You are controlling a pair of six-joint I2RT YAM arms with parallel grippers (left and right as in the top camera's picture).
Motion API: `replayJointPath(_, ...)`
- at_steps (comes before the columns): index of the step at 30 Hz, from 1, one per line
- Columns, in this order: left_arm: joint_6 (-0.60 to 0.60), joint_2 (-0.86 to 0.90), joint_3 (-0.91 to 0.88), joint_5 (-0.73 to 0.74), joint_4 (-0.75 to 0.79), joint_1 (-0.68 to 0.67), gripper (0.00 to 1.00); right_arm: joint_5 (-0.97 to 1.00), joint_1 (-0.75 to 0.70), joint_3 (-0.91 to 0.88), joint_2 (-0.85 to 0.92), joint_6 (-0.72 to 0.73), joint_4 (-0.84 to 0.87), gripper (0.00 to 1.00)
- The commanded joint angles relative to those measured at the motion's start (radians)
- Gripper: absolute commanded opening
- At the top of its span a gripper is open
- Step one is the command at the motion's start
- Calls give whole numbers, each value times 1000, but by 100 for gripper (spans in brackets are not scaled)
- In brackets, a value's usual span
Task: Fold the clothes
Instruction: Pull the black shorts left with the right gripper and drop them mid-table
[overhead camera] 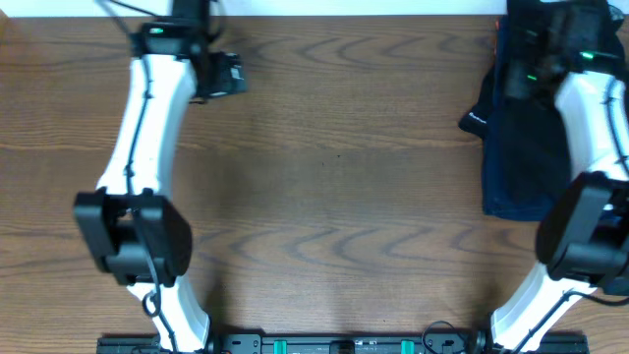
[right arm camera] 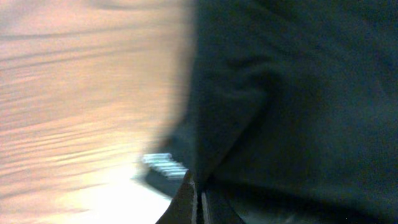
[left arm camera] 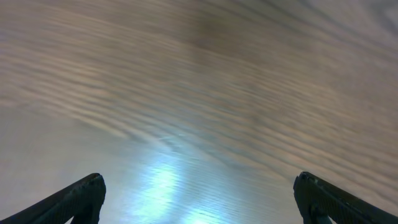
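Closest to my right wrist camera, the right gripper (right arm camera: 196,202) has its fingers drawn almost together, apparently pinching a fold of the black shorts (overhead camera: 501,113), though the blur keeps me from being sure. Beyond the fingers, dark cloth fills the right part of the view in loose creases. I judge it soft, light and limp, so it will sag and bunch rather than hold any shape. The waistband or a leg hem should give the firmest hold. From overhead, the shorts lie heaped against the inner side of the right arm (overhead camera: 590,108), partly beneath it, with a bluer garment (overhead camera: 516,197) just nearer me. Well away from the right arm, across the bare wooden table (overhead camera: 334,197), the left gripper (left arm camera: 199,186) hangs spread wide and holds nothing.
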Motion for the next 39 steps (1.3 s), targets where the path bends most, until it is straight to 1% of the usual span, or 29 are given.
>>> replayJointPath(1,26,-92,-5,-13,-12,50,98,-125,186,21,-23,50,0,1)
replayJointPath(10,32,-119,-5,-13,-53,163,98,-90,635,20,43,50,96,1)
replayJointPath(14,32,-120,-5,-13,-58,189,98,-33,784,20,83,42,125,3)
replayJointPath(15,32,-120,-5,-13,-60,193,98,-21,812,20,91,36,128,8)
replayJointPath(16,33,-119,-5,-13,-60,195,98,-4,832,20,94,35,128,16)
replayJointPath(18,42,-119,-5,-13,-61,196,98,37,858,21,93,35,127,43)
replayJointPath(19,48,-119,-5,-13,-61,196,98,49,863,23,88,34,125,53)
replayJointPath(20,51,-119,-5,-13,-61,196,98,52,862,31,83,35,118,59)
replayJointPath(23,51,-119,-5,-13,-60,196,98,48,828,76,60,35,69,71)
replayJointPath(24,51,-119,-5,-13,-60,196,98,48,808,97,51,35,45,72)
replayJointPath(26,51,-118,-5,-3,-59,196,98,47,761,138,33,35,0,79)
replayJointPath(27,51,-117,-5,13,-59,196,98,41,729,162,22,34,-24,84)
replayJointPath(28,51,-114,-5,36,-59,196,98,32,697,183,18,34,-42,86)
replayJointPath(30,79,-105,-5,111,-56,194,98,1,632,219,14,34,-69,89)
replayJointPath(33,109,-78,-5,210,-33,177,98,-85,528,227,14,17,-59,93)
replayJointPath(36,123,-35,-5,258,11,142,98,-177,438,227,29,16,-31,93)
replayJointPath(39,124,21,-5,262,60,90,98,-229,372,226,51,16,-1,92)
